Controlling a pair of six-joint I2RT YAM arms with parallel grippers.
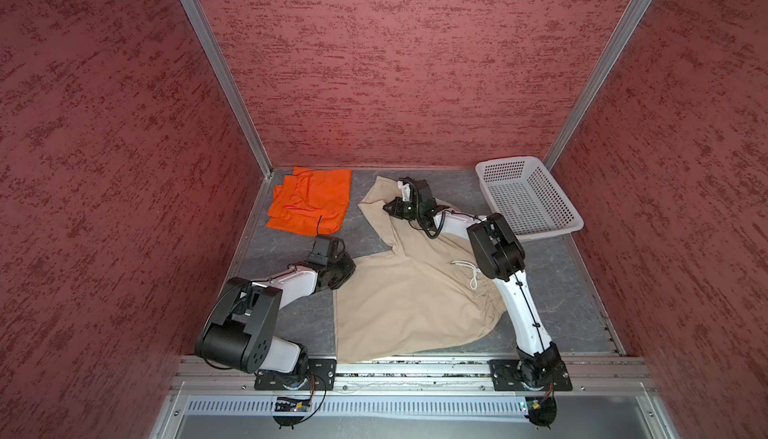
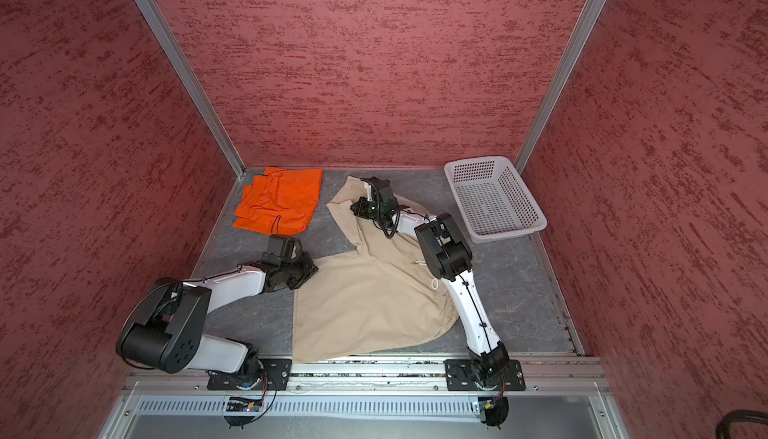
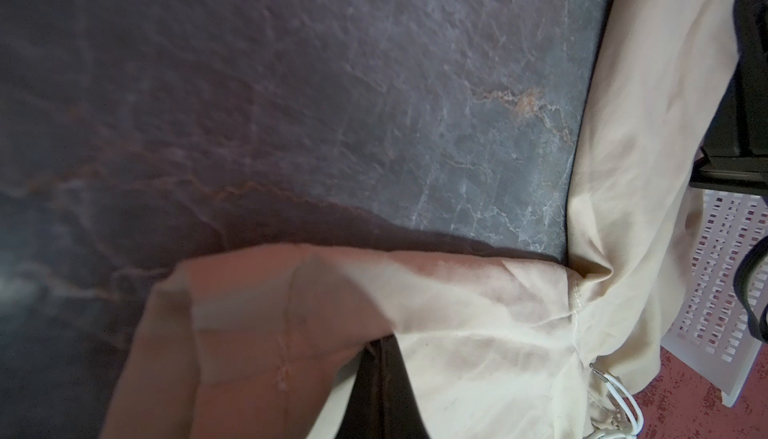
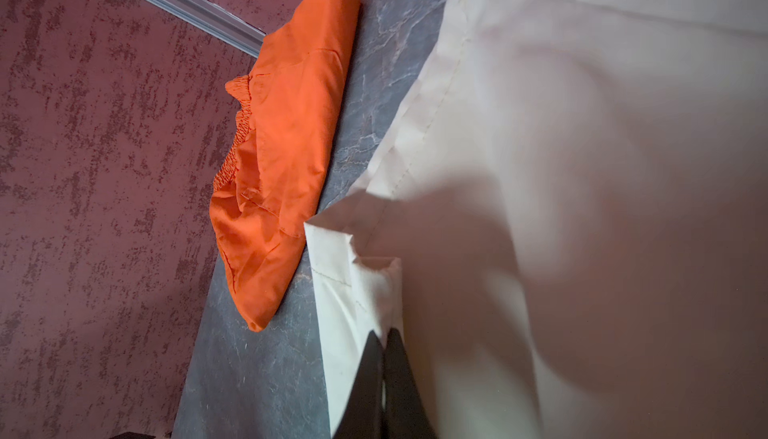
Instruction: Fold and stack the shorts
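The beige cloth shorts (image 1: 399,291) lie spread mid-way across the grey marbled worktop (image 1: 299,316). The right fingers (image 4: 401,374) are pinched shut on the far leg's hem corner. The left fingers (image 3: 380,387) are closed on the near leg's hem. The bright orange cloth shorts (image 1: 311,200) lie folded at the far left corner.
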